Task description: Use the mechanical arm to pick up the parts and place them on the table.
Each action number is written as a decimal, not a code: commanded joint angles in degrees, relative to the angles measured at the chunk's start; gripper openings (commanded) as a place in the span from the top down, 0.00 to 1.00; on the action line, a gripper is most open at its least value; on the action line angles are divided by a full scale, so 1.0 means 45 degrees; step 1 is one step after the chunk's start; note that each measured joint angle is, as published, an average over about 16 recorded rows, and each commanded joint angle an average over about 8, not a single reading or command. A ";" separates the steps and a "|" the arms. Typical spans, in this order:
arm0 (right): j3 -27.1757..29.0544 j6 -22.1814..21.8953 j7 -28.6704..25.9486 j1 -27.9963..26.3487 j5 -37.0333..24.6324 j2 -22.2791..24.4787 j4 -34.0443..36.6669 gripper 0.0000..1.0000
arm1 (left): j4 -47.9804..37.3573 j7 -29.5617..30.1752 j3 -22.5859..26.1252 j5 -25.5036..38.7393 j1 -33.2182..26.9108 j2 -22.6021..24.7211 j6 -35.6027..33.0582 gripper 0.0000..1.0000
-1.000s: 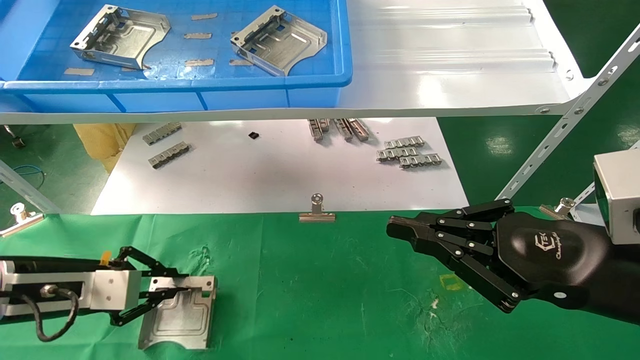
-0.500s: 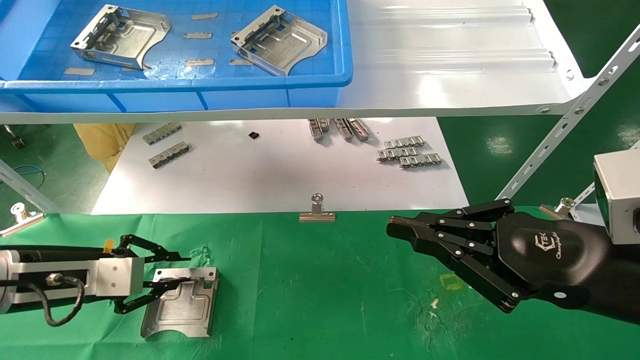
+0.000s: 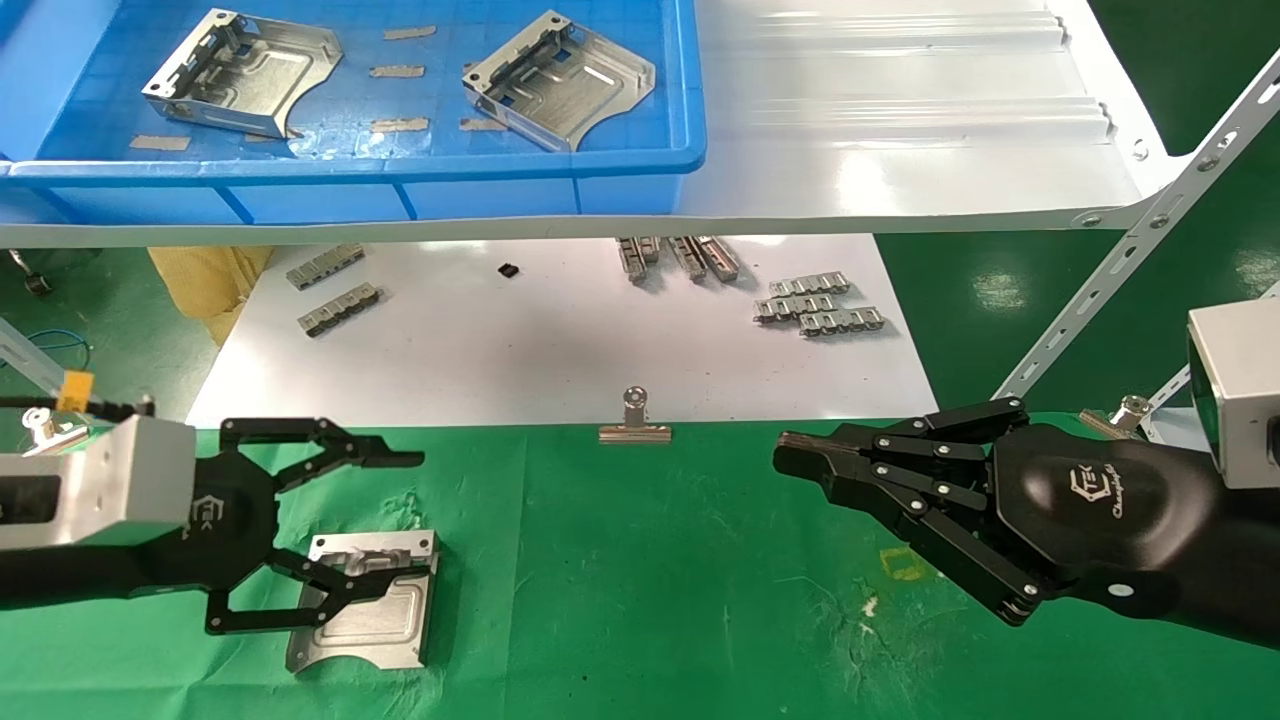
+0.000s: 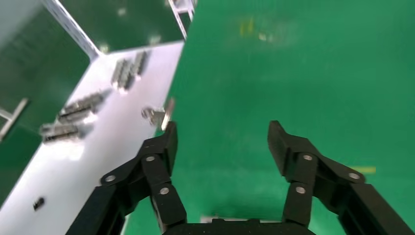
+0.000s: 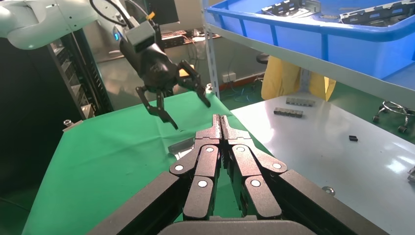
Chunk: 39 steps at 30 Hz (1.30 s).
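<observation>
- Three silver parts are what we count: one bracket point(image 3: 365, 600) lies flat on the green table point(image 3: 640, 600), and two more brackets point(image 3: 240, 70) point(image 3: 558, 78) sit in the blue tray point(image 3: 350, 165) on the shelf beyond the binder clip point(image 3: 634, 420).
- We take the binder clip, at the table's far edge, as our landmark; the bracket on the cloth lies nearer the robot than it and well to the robot's left of it.
- Our left gripper point(image 3: 365, 525) hangs over that bracket with its fingers spread wide and nothing between them. In the head view its lower fingertip overlaps the bracket's upturned far wall, and we cannot tell whether they touch.
- From the left wrist view we see the same spread fingers point(image 4: 156, 161) over bare green cloth, with the clip point(image 4: 159, 115) beyond them.
- Our right gripper point(image 3: 790, 460) is parked above the table to the robot's right of the clip, fingers pressed together and gripping nothing; the right wrist view shows its fingertips point(image 5: 215, 127) meeting.
- Beyond the clip we see the white board point(image 3: 560, 370) carrying small grey linked strips point(image 3: 815, 305).
</observation>
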<state>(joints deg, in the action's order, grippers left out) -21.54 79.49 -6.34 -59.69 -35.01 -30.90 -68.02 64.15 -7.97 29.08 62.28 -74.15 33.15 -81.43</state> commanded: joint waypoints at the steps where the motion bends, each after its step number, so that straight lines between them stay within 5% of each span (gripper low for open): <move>1: 0.0000 0.0000 0.0000 0.0000 0.0000 0.0000 0.0000 0.13 | 0.0025 0.0198 -0.0072 -0.0220 0.0037 -0.0001 -0.0096 0.00; 3: 0.0000 0.0000 0.0000 0.0000 0.0000 0.0000 0.0000 0.00 | 0.0100 0.0342 -0.0175 -0.0377 0.0137 0.0014 -0.0127 0.00; 39: 0.0000 0.0000 0.0000 0.0000 0.0000 0.0000 0.0000 0.00 | 0.1435 0.2897 -0.2000 -0.3161 0.1917 0.0282 -0.0676 0.00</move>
<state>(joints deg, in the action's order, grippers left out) -21.54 79.49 -6.34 -59.69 -35.01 -30.90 -68.02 70.61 5.06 20.08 48.06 -65.53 34.42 -84.47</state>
